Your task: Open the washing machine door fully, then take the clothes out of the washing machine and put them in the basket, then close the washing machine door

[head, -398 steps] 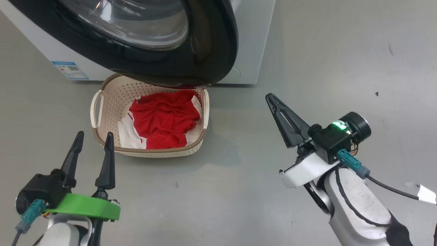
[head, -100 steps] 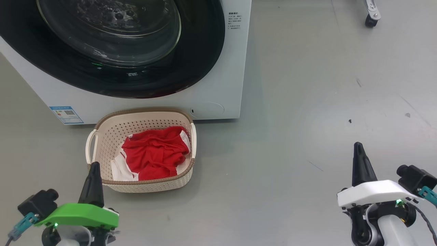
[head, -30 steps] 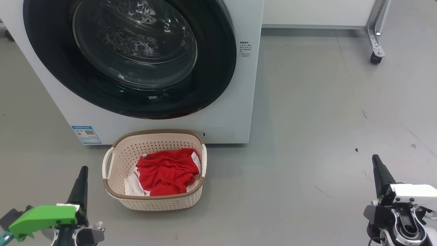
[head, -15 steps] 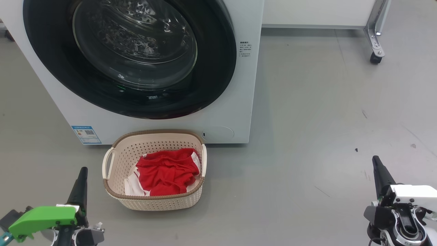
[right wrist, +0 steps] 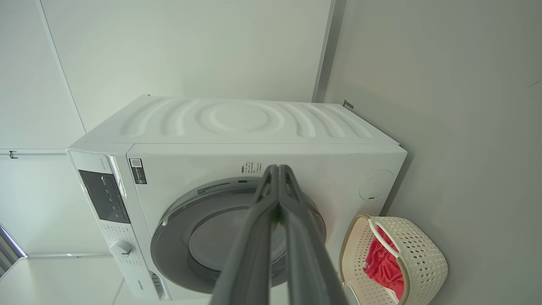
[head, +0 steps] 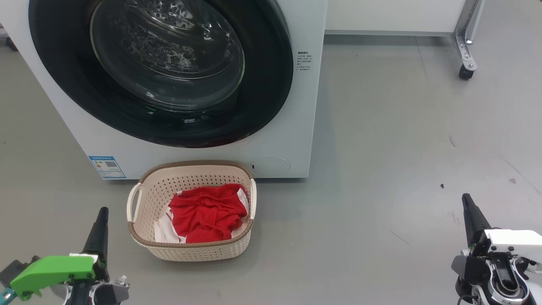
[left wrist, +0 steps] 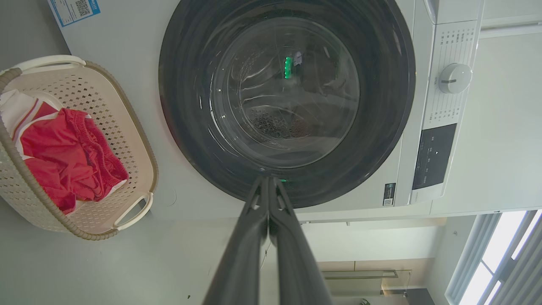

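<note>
Your head camera looks down at the washing machine (head: 305, 106) from close in front. Both wrist cameras face it rolled sideways, the left squarely, the right farther back off one corner. All three share the basket (head: 199, 252) before it.

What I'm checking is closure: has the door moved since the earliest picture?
Yes. The door swung shut against the washing machine front; earlier it stood open over the basket.
</note>
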Available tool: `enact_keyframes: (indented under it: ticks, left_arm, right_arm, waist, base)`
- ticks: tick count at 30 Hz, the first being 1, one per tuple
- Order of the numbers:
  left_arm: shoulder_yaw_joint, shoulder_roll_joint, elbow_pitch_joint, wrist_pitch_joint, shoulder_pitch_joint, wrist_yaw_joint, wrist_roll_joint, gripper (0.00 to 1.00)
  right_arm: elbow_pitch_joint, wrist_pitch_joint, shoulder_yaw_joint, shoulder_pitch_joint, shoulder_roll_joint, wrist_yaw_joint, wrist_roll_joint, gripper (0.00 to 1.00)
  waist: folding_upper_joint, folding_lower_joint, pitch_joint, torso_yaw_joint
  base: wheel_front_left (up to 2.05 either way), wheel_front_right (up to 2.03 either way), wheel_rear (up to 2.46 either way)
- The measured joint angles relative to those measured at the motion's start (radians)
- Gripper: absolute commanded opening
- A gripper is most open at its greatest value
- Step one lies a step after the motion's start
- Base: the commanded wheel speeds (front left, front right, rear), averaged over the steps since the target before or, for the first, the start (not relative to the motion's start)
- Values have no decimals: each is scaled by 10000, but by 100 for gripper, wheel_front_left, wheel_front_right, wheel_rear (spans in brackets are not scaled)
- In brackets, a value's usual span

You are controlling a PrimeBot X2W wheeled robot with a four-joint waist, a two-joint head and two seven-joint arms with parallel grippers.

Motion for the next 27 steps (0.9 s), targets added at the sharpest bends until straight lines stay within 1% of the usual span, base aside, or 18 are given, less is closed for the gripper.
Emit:
enact_keyframes:
  ticks: [27]
  left_arm:
    - [27,0,12,2,1,0,0,0]
  right_arm:
    - [54,42,-29,-5,2,27,0,0]
  waist:
    - [0,0,-2,0]
  base:
    - [0,0,0]
